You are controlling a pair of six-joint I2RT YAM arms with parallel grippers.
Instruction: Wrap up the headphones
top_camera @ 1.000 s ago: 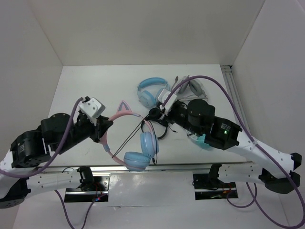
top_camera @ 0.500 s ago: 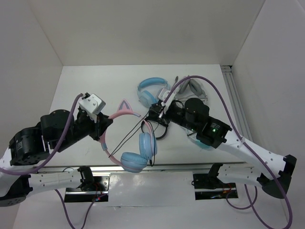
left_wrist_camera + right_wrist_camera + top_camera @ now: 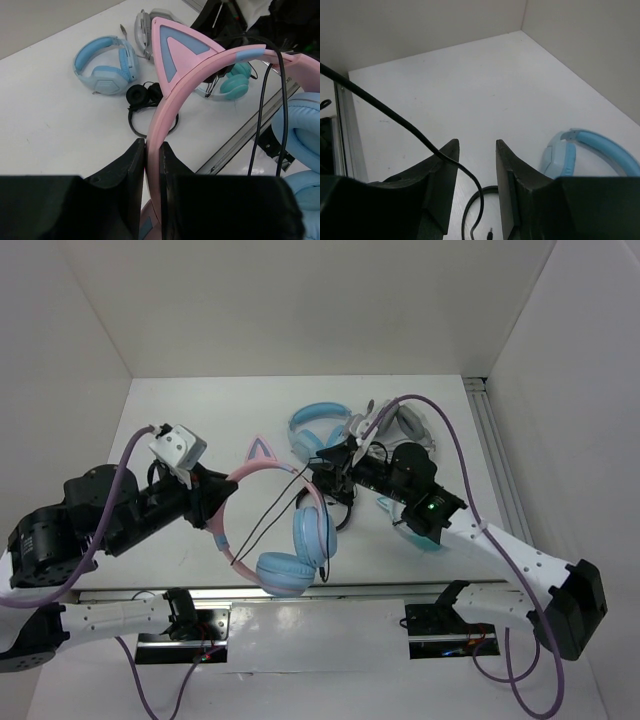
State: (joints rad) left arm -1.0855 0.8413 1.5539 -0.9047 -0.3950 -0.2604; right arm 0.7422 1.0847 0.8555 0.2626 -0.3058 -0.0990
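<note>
Headphones (image 3: 313, 530), pink cat-ear band and light blue cups, lie to the near-left of the all-blue pair (image 3: 318, 428), apart from it. Left gripper (image 3: 152, 160) is clamped tight on the pink band. Black cable (image 3: 385, 107) runs up toward the all-blue pair into the right gripper (image 3: 476, 150). Its jaws stand apart, with the cable lying loose in the gap.

all-blue headphones (image 3: 106, 69), grey headset (image 3: 144, 31), small black headset (image 3: 142, 96), teal pair (image 3: 235, 85)
</note>
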